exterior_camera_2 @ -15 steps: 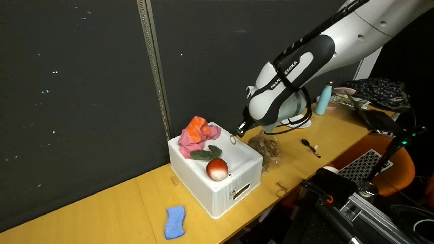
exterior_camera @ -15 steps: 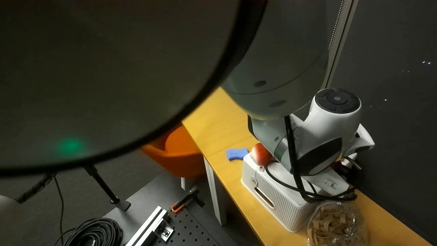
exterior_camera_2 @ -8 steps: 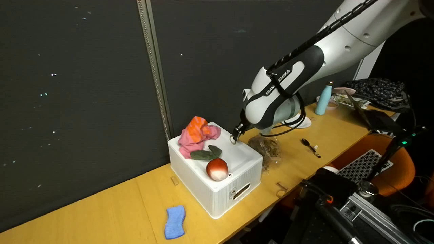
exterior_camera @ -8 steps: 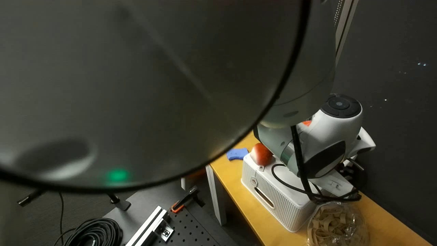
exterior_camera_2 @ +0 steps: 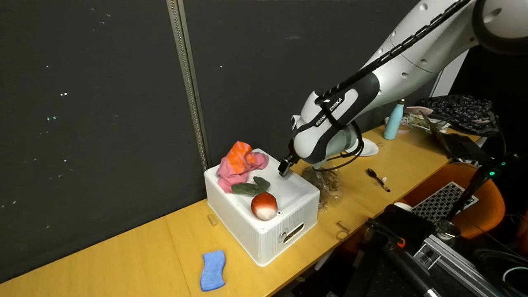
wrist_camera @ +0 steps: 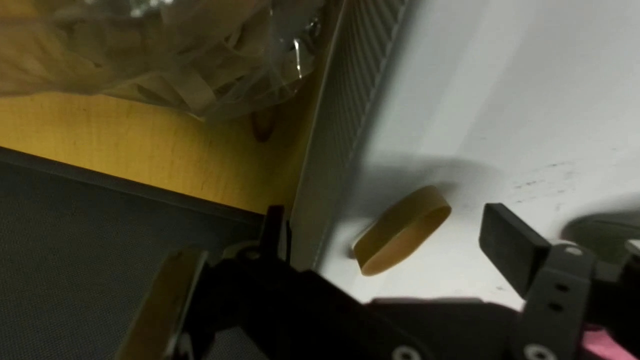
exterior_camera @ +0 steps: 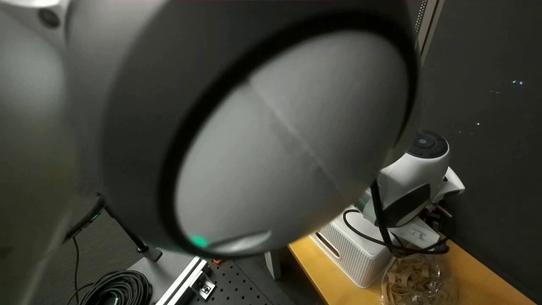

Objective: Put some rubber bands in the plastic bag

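Claw (wrist_camera: 385,225) is spread wide in wrist view, nothing gripped, rubber band (wrist_camera: 400,222) on white box (wrist_camera: 500,100) between its jaws, plastic bag (wrist_camera: 185,60) on counter (wrist_camera: 165,145) alongside. In an exterior view it's low at the box top near pink-orange cloth (exterior_camera_2: 233,169). In an exterior view, arm (exterior_camera: 288,140) hides much of the box.

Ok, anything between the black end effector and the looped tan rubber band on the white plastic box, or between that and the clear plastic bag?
Nothing visible between the open end effector and the rubber band. Toward the bag stands the edge of the box; the bag lies lower, its mouth unclear.
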`<act>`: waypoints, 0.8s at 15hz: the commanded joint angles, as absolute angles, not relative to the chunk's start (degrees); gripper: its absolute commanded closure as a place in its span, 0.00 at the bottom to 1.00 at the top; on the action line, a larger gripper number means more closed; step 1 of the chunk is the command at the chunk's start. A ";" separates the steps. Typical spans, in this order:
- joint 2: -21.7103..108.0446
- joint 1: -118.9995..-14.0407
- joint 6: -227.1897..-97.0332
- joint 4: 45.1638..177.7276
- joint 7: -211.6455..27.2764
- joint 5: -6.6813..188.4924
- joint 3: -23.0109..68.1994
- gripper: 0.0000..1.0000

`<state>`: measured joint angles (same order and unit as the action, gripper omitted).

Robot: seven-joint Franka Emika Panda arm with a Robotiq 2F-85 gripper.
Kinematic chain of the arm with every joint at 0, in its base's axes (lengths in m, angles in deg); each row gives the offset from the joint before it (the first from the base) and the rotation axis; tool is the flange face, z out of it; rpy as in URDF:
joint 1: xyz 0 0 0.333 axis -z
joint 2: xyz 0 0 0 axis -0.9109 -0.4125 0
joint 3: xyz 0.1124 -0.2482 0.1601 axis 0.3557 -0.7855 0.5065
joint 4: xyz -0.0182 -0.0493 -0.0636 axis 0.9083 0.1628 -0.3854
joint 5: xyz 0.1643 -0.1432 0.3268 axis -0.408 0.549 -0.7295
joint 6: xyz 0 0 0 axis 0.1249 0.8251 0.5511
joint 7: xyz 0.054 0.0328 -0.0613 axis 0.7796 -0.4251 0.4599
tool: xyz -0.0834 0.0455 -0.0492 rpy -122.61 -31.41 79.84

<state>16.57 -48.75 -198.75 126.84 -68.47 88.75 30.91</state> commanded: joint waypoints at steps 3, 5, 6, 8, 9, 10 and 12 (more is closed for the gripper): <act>13.99 -49.00 -199.33 123.55 -69.16 90.23 30.38 0.39; 14.16 -48.81 -199.68 123.89 -69.16 90.08 30.73 0.55; 14.26 -48.68 -199.78 124.09 -69.12 90.02 30.91 0.62; 14.65 -48.56 -200.09 124.62 -69.03 90.00 31.14 0.77; 15.09 -48.16 -200.50 125.12 -68.92 89.89 31.43 0.83; 15.74 -47.98 -201.06 125.91 -68.90 89.94 31.41 0.90; 17.49 -47.57 -201.61 127.84 -68.88 89.94 31.50 1.00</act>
